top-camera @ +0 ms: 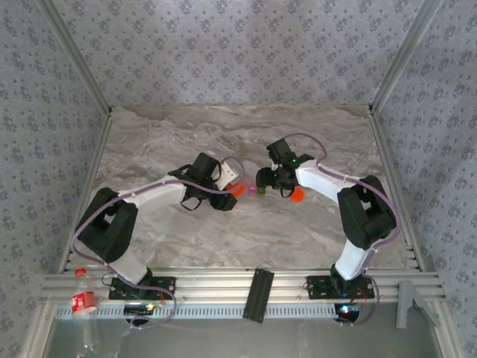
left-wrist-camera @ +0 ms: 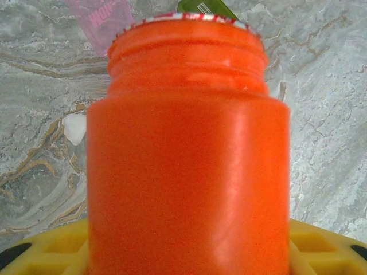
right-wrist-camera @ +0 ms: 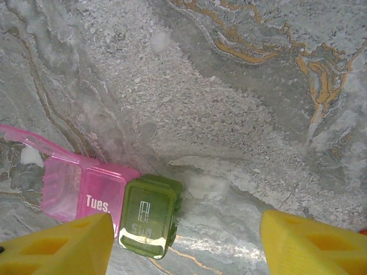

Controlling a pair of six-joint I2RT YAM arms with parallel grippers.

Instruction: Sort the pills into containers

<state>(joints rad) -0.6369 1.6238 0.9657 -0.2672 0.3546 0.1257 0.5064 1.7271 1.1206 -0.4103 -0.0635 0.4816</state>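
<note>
A grey marble tabletop (top-camera: 223, 134) veined with ochre sits between walls (top-camera: 223, 45) papered in a small floral print. At its middle the left gripper (top-camera: 232, 188) is clamped on an uncapped orange pill bottle (left-wrist-camera: 189, 172), just beside the containers (top-camera: 253, 191), and past them the right gripper (right-wrist-camera: 184, 245) has its fingers spread and empty. The left wrist camera catches the bottle's foil-edged rim, while the right wrist camera reads "Tues." on the closed pink compartment (right-wrist-camera: 86, 192) and shows the olive-green compartment (right-wrist-camera: 150, 215) lidded.
</note>
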